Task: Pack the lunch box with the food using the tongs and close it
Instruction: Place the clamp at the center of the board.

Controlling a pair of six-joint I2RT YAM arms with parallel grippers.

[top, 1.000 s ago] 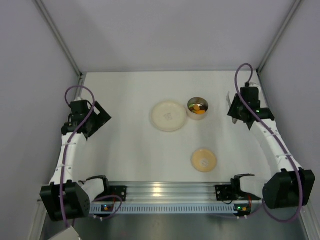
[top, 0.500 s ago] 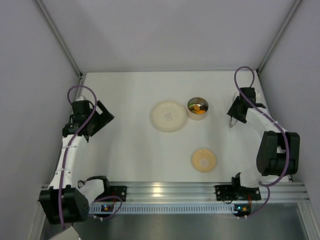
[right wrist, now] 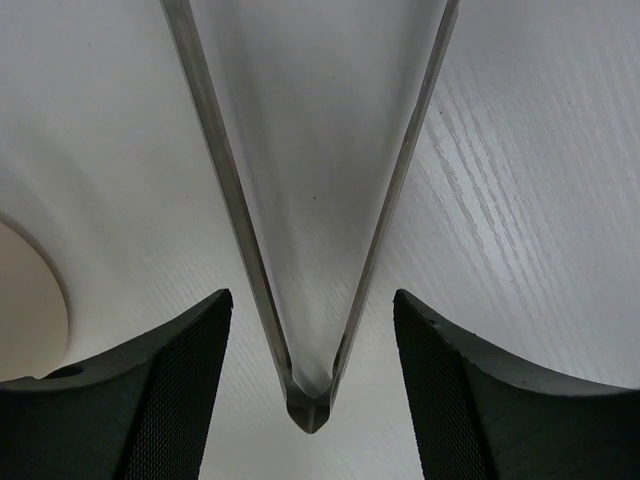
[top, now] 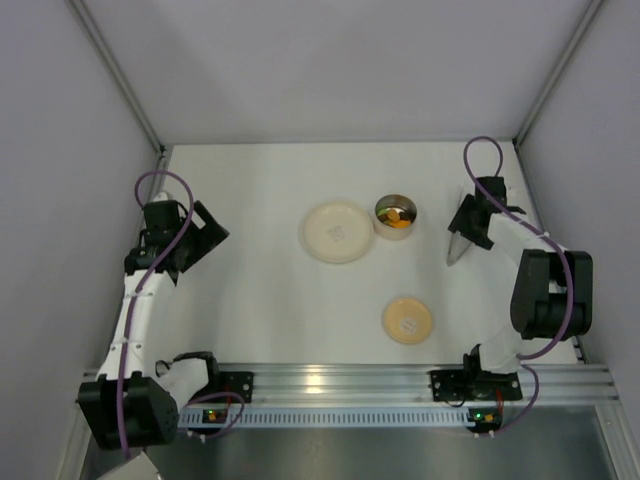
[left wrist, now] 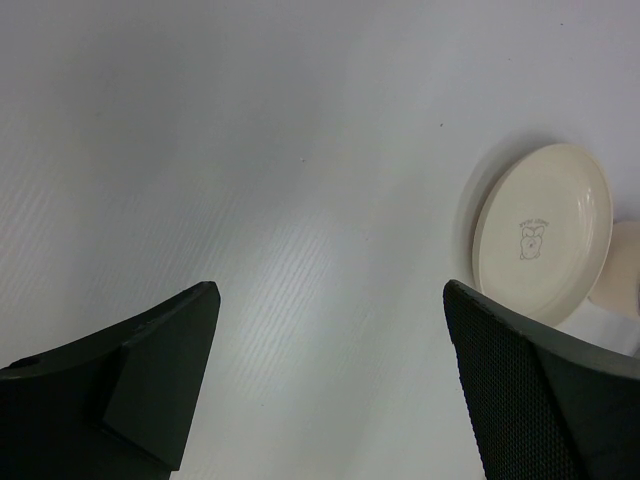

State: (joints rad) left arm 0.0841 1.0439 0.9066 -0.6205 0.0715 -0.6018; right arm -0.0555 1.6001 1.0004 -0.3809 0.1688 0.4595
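Note:
The lunch box (top: 396, 215) stands open right of centre, with orange, green and dark food (top: 396, 213) inside. Its tan lid (top: 407, 319) lies flat nearer the arms. The grey tongs (top: 456, 248) lie on the table to the right of the lunch box. In the right wrist view the tongs (right wrist: 225, 190) form a V, their joined end between the fingers with a gap on each side. My right gripper (right wrist: 312, 295) is open around that end and touches nothing. My left gripper (left wrist: 330, 300) hangs open and empty over bare table at the left.
A wide cream plate (top: 338, 232) lies just left of the lunch box and also shows in the left wrist view as the plate (left wrist: 545, 230). A cream rounded edge (right wrist: 25, 290) shows at the left of the right wrist view. Grey walls enclose three sides.
The right arm folded and brought the tongs down onto the table. Its jaws widened and let go of them. The left arm barely moved.

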